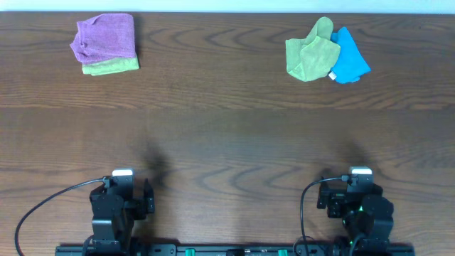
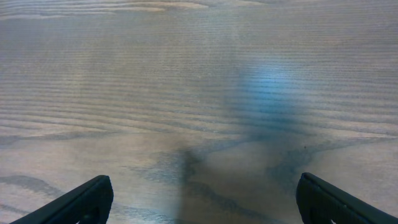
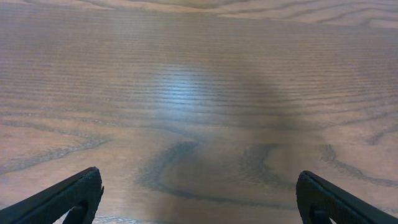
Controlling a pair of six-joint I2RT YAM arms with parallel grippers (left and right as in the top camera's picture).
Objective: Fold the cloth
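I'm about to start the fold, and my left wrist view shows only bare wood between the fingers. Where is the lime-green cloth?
Observer: The crumpled lime-green cloth lies at the far right of the table, well ahead of the right gripper.
Operator: Is it lying alone?
Observer: No, a blue cloth touches its right edge.
Operator: Anything on my side?
Observer: A purple cloth lies folded at the far left, on top of a second green cloth.
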